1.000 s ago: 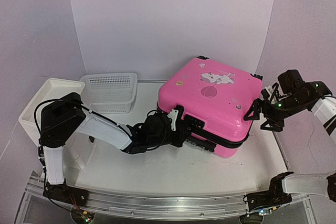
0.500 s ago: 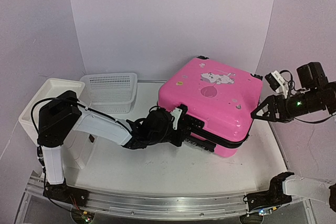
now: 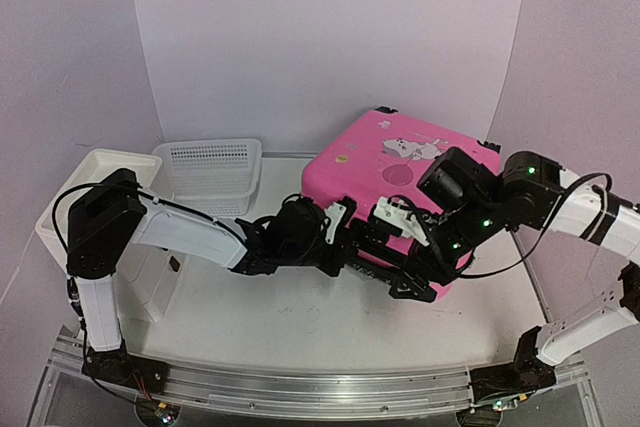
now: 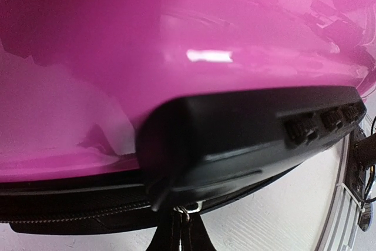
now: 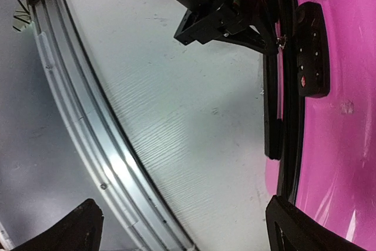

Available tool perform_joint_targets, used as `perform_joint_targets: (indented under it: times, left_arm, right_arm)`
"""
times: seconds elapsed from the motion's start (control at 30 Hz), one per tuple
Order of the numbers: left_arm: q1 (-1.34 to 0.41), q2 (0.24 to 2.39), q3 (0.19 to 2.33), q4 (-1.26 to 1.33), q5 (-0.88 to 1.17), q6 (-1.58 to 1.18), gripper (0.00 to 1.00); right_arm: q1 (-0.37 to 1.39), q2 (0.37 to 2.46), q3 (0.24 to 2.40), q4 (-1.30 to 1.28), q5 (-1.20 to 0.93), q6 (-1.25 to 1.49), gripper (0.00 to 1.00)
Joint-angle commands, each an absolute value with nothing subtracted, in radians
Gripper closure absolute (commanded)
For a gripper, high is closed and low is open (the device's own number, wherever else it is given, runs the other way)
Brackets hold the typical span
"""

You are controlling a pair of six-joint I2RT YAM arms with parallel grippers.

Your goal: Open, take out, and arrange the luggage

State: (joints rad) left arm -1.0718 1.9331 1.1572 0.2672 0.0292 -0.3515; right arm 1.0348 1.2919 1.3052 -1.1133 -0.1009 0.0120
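The pink suitcase (image 3: 360, 162) lies flat at the middle right of the table, lid closed, its black lock (image 5: 310, 51) and zipper on the near side. My left gripper (image 3: 345, 237) is at that near side, just left of the lock. It is shut on the black zipper pull (image 4: 179, 230), which hangs below the lock (image 4: 252, 139); the right wrist view shows its fingertips (image 5: 273, 39) pinched together at the zipper. My right gripper (image 3: 420, 282) reaches over the lid and hangs open and empty (image 5: 188, 227) above the table beside the suitcase's near right corner (image 5: 341, 116).
A white mesh basket (image 3: 210, 175) stands at the back left, with a white drawer unit (image 3: 90, 187) left of it. An aluminium rail (image 3: 300, 387) runs along the table's near edge and also shows in the right wrist view (image 5: 88, 116). White backdrop walls close in the back and sides.
My right arm has swung from the suitcase's right side across the lid to its near right corner, gripper still open. My left gripper has stayed in place at the zipper.
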Motion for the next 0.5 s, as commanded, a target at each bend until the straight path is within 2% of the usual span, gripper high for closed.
perform_joint_targets:
  times: [0.0, 0.1, 0.23, 0.47]
  left_arm:
    - [-1.011, 1.882, 1.15, 0.19, 0.045, -0.345, 1.0]
    - [-1.002, 1.884, 1.162, 0.191, 0.081, -0.329, 1.0]
    - [-1.002, 1.878, 1.167, 0.19, 0.116, -0.333, 1.0]
    - [-0.99, 1.879, 1.159, 0.19, 0.153, -0.334, 1.0]
  right_arm:
    - [1.044, 1.277, 1.177, -0.838, 0.031, -0.203, 0.04]
    - [1.046, 1.297, 1.082, -0.657, 0.048, -0.337, 0.17]
    - [1.045, 1.338, 1.0, -0.487, 0.095, -0.406, 0.3]
    - [1.045, 1.468, 0.926, -0.264, 0.205, -0.522, 0.36]
